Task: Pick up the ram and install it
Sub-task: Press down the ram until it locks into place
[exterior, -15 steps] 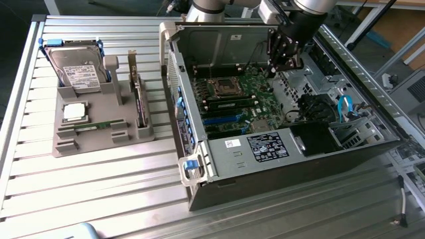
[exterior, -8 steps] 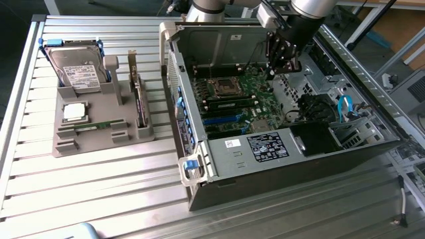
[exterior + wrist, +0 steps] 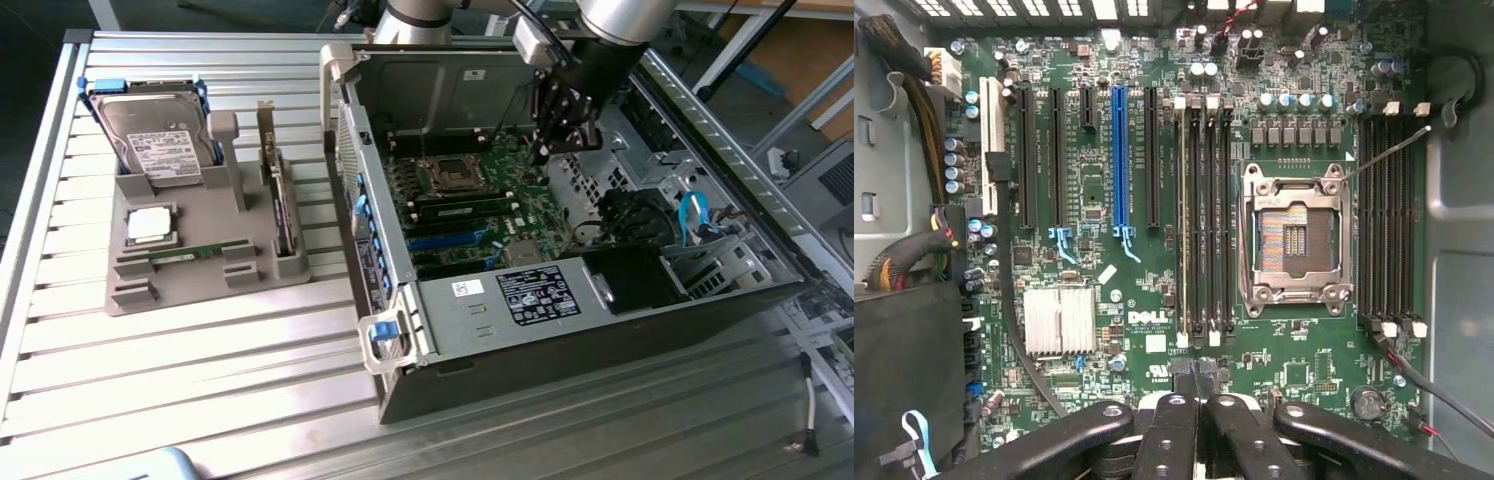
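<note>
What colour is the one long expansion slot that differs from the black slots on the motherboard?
Blue. The long expansion slot shows best in the wrist view, between black slots on the green motherboard.

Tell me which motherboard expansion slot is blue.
The blue slot, second out from the memory slots; its neighbours on both sides are black.

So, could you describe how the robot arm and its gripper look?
The arm is a round silver-grey tube with a small white box on its side and a dark cable running along it. Below it hangs the gripper, black and boxy, built from angular metal parts. In the wrist view its fingers are glossy black, curved links with round pivot screws.
</note>
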